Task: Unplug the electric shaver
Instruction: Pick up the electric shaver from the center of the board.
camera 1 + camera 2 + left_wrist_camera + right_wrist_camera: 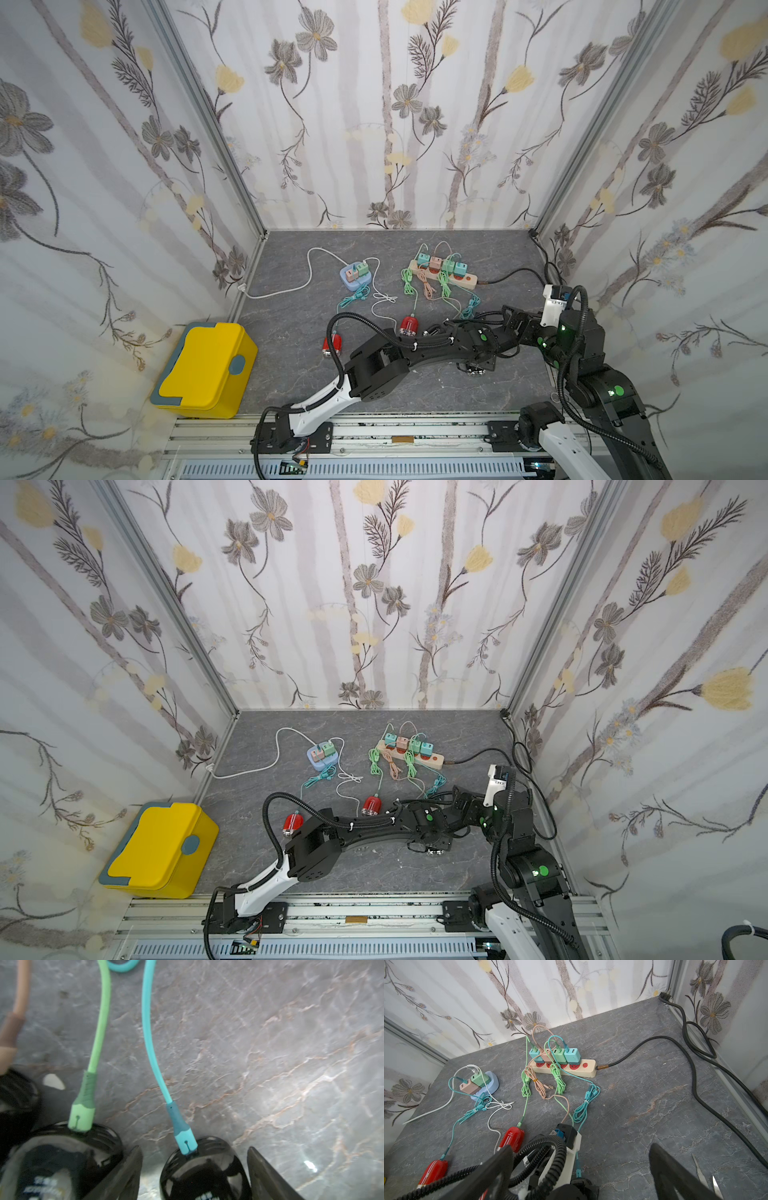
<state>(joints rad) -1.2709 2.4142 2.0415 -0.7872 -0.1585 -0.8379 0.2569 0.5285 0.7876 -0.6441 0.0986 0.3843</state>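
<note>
In the left wrist view a glossy black electric shaver [204, 1172] lies on the grey stone floor with a teal plug [185, 1140] seated in its end. My left gripper [194, 1148] is open and straddles this shaver, a finger on each side with floor showing in both gaps. A second black shaver [62, 1157] beside it carries a green plug [82, 1113]. In both top views the left gripper [471, 368] [432, 848] is low at the right of the floor. My right gripper [580, 1147] hangs open above the left wrist, holding nothing.
Two red shavers [408, 325] [332, 345] lie left of the arm on their cables. A cream power strip [442, 272] and a blue round socket [353, 276] hold coloured chargers at the back. A thick black cable [515, 274] runs right. A yellow box [208, 370] stands front left.
</note>
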